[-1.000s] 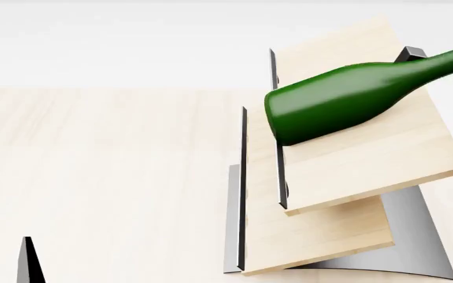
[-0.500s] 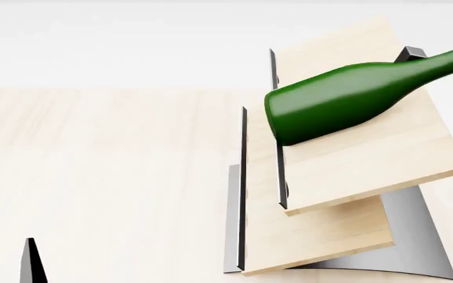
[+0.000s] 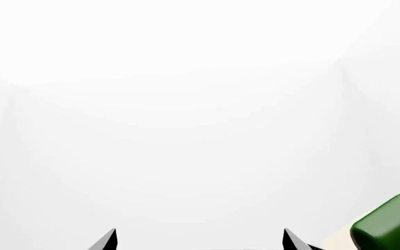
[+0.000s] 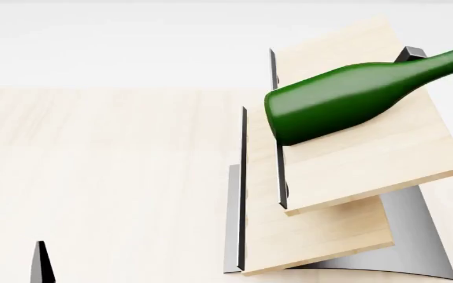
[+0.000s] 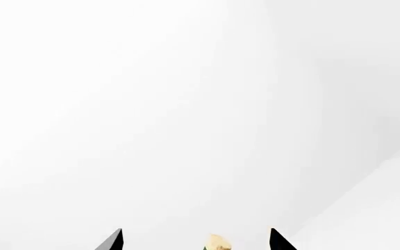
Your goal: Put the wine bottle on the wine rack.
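The dark green wine bottle [image 4: 329,106] lies on its side on the upper pale board of the wine rack [image 4: 368,159], base against the board's thin dark edge, neck pointing out to the right. Its base also shows in the left wrist view [image 3: 393,224]. My left gripper [image 3: 200,240] is open and empty, to the left of the rack; one fingertip [image 4: 40,262] shows in the head view. My right gripper [image 5: 195,240] is open, with the bottle's cork-coloured top [image 5: 218,242] between its fingertips and gaps on both sides.
The rack's lower board [image 4: 321,236] and curved grey metal base [image 4: 419,236] stand on a pale wood table [image 4: 101,165]. A white wall lies behind the table. Both wrist views show mostly blank white.
My left fingertip has shifted a little to the right at the bottom of the head view. The bottle and rack have not moved.
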Controlling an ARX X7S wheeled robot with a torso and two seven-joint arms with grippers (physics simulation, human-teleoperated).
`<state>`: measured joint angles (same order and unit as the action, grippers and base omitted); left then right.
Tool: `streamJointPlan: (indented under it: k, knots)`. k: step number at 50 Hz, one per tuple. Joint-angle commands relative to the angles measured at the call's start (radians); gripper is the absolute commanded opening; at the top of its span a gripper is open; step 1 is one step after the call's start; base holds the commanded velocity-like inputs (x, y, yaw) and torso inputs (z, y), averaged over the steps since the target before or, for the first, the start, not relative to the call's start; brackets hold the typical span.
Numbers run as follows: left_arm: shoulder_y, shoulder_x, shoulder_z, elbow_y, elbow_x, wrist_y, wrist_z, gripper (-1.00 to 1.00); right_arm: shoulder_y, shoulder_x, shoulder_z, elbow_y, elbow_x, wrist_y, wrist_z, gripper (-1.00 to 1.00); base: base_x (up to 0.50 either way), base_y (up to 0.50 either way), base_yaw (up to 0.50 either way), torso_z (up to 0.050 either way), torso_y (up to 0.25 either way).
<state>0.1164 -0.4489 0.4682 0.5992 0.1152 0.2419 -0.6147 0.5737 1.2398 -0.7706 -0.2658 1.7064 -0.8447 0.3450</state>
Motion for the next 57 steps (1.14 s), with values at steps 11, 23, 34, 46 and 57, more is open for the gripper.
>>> streamJointPlan:
  k: [11,23,34,46,57]
  knots:
    - [-0.004,0.004,0.019,0.001,0.012,-0.012,0.004,1.0,-0.523,0.062,0.446,-0.163,-0.74,-0.198,0.416,1.0,0.0,0.0,0.0,0.0,0.0]
    - [-0.006,0.003,0.02,-0.009,0.015,-0.005,0.0,1.0,-0.934,-0.036,1.011,-0.31,-0.809,-0.189,0.39,1.0,0.0,0.0,0.0,0.0,0.0]
    - [-0.009,0.002,0.022,-0.012,0.015,-0.004,-0.002,1.0,-1.081,-0.259,1.351,-0.482,-0.646,-0.193,0.131,1.0,0.0,0.0,0.0,0.0,0.0]
    - [-0.008,0.0,0.024,-0.014,0.017,-0.001,-0.006,1.0,-1.133,-0.459,1.586,-0.636,-0.382,-0.188,-0.105,1.0,0.0,0.0,0.0,0.0,0.0]
    - [-0.01,0.0,0.03,-0.024,0.018,0.005,-0.007,1.0,-1.146,-0.599,1.732,-0.697,-0.141,-0.164,-0.266,1.0,0.0,0.0,0.0,0.0,0.0]
